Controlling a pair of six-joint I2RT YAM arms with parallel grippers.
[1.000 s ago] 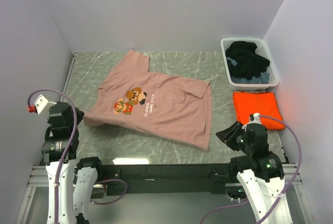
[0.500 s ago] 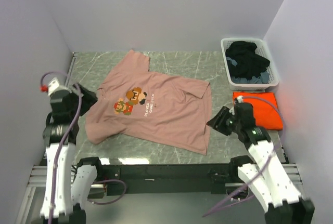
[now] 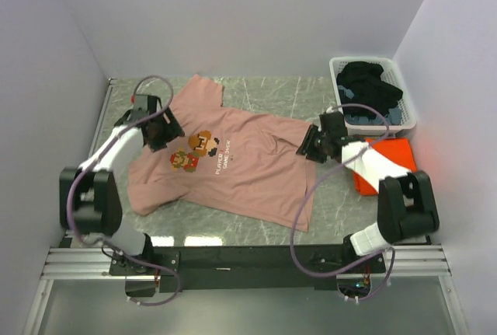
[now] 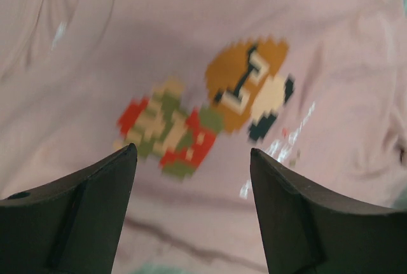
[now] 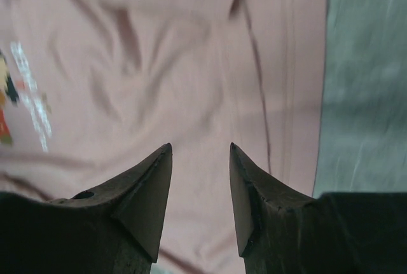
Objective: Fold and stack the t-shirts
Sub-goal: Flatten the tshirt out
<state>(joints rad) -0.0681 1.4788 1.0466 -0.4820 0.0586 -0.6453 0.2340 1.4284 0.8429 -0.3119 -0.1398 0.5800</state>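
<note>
While both arms are reaching out over the table (image 3: 264, 90), the left gripper (image 4: 191, 150) is hovering with jaws spread wide and empty, just above the pixel-art graphic (image 4: 210, 112) on the dusty-pink tee (image 3: 241, 179). The right gripper (image 5: 200, 147) is hovering too, parted and holding nothing, over that tee's wrinkled right side. The pink tee is lying spread out, unfolded, mid-table. The orange tee (image 3: 404, 156) is sitting folded, just before the laundry basket (image 3: 379, 130). Seemingly one shirt is done; the pink one is awaiting folding and stacking.
</note>
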